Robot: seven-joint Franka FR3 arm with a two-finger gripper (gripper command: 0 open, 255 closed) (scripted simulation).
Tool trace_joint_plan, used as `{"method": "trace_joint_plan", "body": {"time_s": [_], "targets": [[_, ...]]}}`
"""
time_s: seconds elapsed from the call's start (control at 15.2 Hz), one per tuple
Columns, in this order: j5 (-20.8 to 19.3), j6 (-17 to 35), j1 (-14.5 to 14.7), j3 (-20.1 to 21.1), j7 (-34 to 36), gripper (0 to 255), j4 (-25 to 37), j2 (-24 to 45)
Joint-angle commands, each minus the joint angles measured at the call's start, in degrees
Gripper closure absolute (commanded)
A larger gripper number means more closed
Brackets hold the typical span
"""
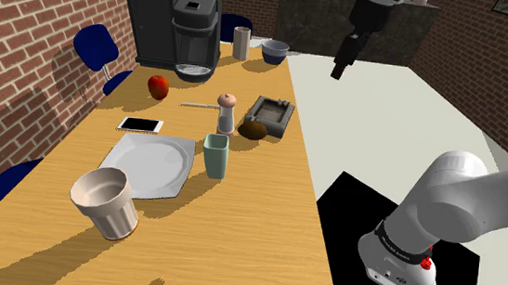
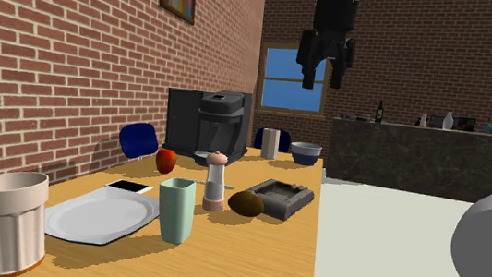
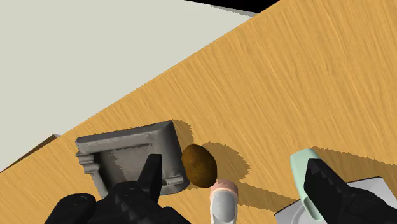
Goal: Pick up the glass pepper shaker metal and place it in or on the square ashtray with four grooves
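Observation:
The pepper shaker (image 1: 226, 113) (image 2: 216, 181) (image 3: 223, 200) stands upright on the wooden table (image 1: 263, 240); it has a clear body and a pinkish cap. Just beside it, toward the shoulder view's right, lies the square grey ashtray (image 1: 271, 116) (image 2: 283, 198) (image 3: 127, 159) with grooved rims, and nothing is in it. My black gripper (image 1: 340, 67) (image 2: 324, 83) (image 3: 232, 165) hangs high by the table's right edge, well clear of both. Its fingers stand apart, open, with nothing between them. In the wrist view the shaker and ashtray lie far below the fingers.
A brown egg-shaped object (image 1: 256, 129) sits between shaker and ashtray. A pale green cup (image 1: 216, 155), white plate (image 1: 151, 164), phone (image 1: 141, 124), red apple (image 1: 158, 87) and ribbed beige cup (image 1: 105, 202) crowd the near side. A coffee machine (image 1: 195, 33), metal cup (image 1: 241, 43) and bowl (image 1: 274, 50) stand at the far end.

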Motion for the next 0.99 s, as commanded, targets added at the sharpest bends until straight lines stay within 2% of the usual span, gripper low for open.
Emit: {"method": "trace_joint_plan", "body": {"time_s": [0.0,0.46,0.92], "targets": [[0.0,0.0,0.0,0.0,0.0,0,0.0,0.0],[2.22,12.65,0.95,-2.23,-1.35,0,-0.68,10.98],[5.74,23.38,2.27,-4.16,-3.87,0,2.6,24.13]]}}
